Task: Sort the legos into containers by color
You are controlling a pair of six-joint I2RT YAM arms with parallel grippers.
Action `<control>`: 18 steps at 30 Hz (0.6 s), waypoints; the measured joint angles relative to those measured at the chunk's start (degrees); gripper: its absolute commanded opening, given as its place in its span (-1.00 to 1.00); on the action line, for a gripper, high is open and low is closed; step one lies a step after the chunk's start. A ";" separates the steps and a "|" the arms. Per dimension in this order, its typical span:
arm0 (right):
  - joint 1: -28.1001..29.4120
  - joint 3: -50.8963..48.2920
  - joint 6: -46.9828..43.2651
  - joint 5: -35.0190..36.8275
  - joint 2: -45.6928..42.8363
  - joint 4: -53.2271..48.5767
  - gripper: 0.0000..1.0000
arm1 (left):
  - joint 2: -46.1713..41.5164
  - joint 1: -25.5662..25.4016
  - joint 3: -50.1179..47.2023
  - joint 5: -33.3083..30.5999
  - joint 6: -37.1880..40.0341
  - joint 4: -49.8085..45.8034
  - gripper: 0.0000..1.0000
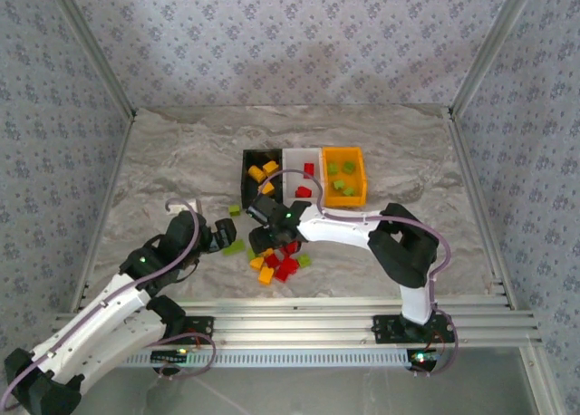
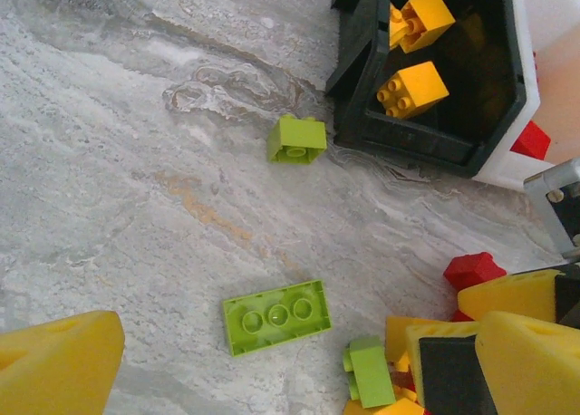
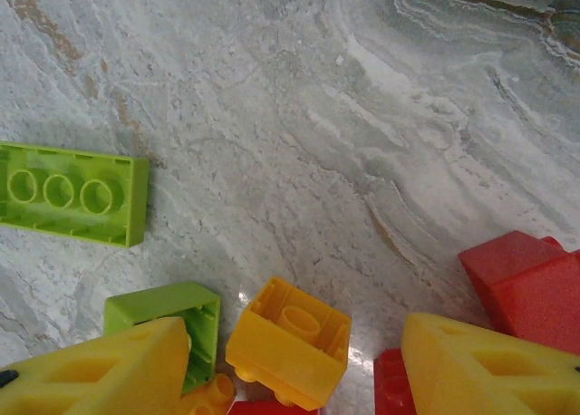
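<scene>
Loose legos [image 1: 276, 259] lie heaped on the table [image 1: 181, 161] just in front of the bins [image 1: 313, 150], with red, orange and green blocks jumbled at all angles. A long green brick [image 2: 276, 316] lies flat beside the heap, hollow underside up. In the left wrist view its long axis runs left to right, tipped slightly up at the right. A small green brick [image 2: 297, 139] sits just beside a corner of the black bin [image 2: 355, 89]. The three glossy, box-shaped bins stand joined in a row across the table. The black bin at left holds orange blocks, the white bin [image 1: 292, 166] in the middle holds red, and the orange bin [image 1: 363, 175] at right holds green. The right gripper [image 3: 294, 333] hangs low over the heap. Its yellow, wedge-shaped fingers [image 3: 480, 365] are parted either side of a tilted orange brick [image 3: 290, 347], not pinching it. The left gripper [image 2: 294, 338] hovers released, jaws wide, over the long green brick. The tabletop is grey and marble-veined.
</scene>
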 measured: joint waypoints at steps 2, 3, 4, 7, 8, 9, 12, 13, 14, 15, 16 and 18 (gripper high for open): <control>0.00 0.31 0.20 0.07 0.52 -0.13 0.23 | 0.00 0.33 -0.02 -0.15 0.00 -0.09 0.99; 0.00 0.68 0.24 0.02 0.72 -0.17 0.22 | 0.00 0.46 -0.02 -0.15 0.00 -0.09 0.99; 0.00 0.94 0.39 0.00 0.96 -0.15 0.22 | 0.00 0.55 -0.02 -0.15 0.00 -0.11 0.99; 0.13 1.20 0.48 -0.20 1.64 -0.28 0.15 | 0.00 0.98 -0.02 -0.15 0.00 -0.22 0.99; 0.22 1.29 0.61 -0.24 2.05 -0.70 0.11 | 0.00 1.18 -0.02 -0.15 0.00 -0.22 0.99; 0.33 1.40 0.81 -0.24 2.49 -1.16 0.06 | 0.00 1.20 -0.02 -0.15 0.00 -0.24 0.99; 0.81 1.49 1.27 -0.02 3.41 -2.99 -0.04 | 0.00 1.53 -0.02 -0.15 0.02 -0.24 0.99; 0.96 1.49 1.27 0.07 3.48 -3.76 -0.08 | 0.00 1.57 -0.02 -0.15 0.02 -0.24 0.99; 1.07 1.49 1.27 0.07 3.48 -4.17 -0.12 | 0.00 1.66 -0.02 -0.15 0.02 -0.24 0.99; 1.07 1.49 1.27 0.07 3.48 -4.48 -0.16 | 0.00 1.77 -0.02 -0.15 0.00 -0.24 0.99; 1.18 1.49 1.29 0.04 3.48 -4.66 -0.22 | 0.00 1.90 -0.02 -0.13 0.02 -0.24 0.99; 1.18 1.49 1.27 0.09 3.37 -4.68 -0.29 | 0.00 1.97 -0.04 -0.13 0.02 -0.22 0.99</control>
